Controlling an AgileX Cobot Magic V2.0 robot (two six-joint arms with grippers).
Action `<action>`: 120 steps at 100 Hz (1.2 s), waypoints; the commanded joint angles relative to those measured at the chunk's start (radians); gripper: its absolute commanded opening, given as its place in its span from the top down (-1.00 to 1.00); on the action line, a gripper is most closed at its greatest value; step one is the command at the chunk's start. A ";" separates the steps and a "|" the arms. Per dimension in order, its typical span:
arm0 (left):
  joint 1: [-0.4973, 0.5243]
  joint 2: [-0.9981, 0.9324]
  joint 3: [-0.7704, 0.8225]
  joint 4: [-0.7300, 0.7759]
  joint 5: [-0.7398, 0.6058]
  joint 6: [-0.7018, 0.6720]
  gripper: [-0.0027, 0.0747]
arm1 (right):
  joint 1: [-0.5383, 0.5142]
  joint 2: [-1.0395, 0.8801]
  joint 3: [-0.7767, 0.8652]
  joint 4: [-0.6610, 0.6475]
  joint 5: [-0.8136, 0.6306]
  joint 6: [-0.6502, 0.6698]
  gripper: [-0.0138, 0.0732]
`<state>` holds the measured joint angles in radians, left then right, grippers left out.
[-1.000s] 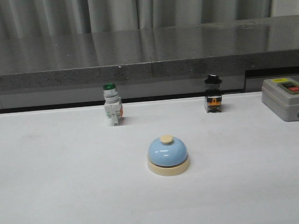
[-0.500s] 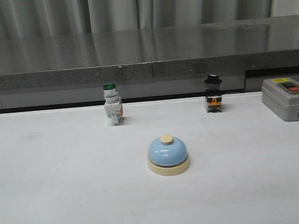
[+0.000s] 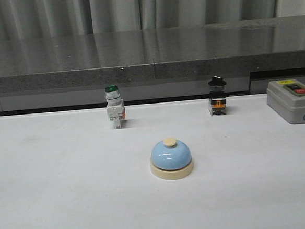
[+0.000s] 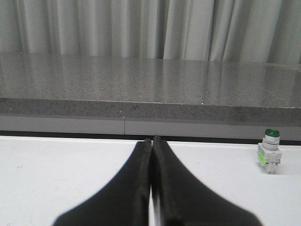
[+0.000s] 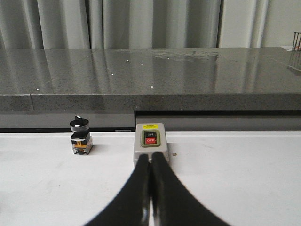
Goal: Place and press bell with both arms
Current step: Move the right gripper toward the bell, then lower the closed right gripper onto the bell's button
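The bell [image 3: 171, 158], with a light-blue dome, cream base and cream knob, stands upright on the white table in the front view, near the middle. Neither arm shows in the front view. The bell shows in neither wrist view. My left gripper [image 4: 151, 141] is shut and empty, well above the white table. My right gripper [image 5: 151, 157] is shut and empty, its tips well above the table.
A green-capped white switch [image 3: 114, 113] [image 4: 270, 156] stands behind the bell to the left. A black-capped switch [image 3: 218, 102] [image 5: 80, 140] stands behind it to the right. A grey box with a red button [image 3: 293, 100] [image 5: 150, 141] sits at the far right. A dark stone ledge [image 3: 149, 67] runs along the back.
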<state>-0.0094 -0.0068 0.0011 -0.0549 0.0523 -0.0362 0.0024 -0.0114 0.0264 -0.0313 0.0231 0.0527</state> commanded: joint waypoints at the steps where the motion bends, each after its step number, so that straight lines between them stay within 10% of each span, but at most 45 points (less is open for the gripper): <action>1: 0.002 -0.028 0.041 -0.002 -0.074 -0.010 0.98 | -0.007 -0.018 -0.014 0.001 -0.085 -0.008 0.82; 37: 0.002 -0.028 0.041 -0.002 -0.074 -0.010 0.98 | -0.007 0.058 -0.170 -0.034 0.129 -0.008 0.82; 86: 0.002 -0.028 0.041 -0.002 -0.074 -0.010 0.98 | 0.003 0.761 -0.606 -0.002 0.327 -0.008 0.82; 120: 0.002 -0.028 0.041 -0.002 -0.074 -0.010 0.98 | 0.223 1.145 -0.914 0.009 0.399 -0.008 0.82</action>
<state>-0.0094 -0.0068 0.0011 -0.0546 0.0538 -0.0362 0.1793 1.0710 -0.7961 -0.0303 0.4489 0.0527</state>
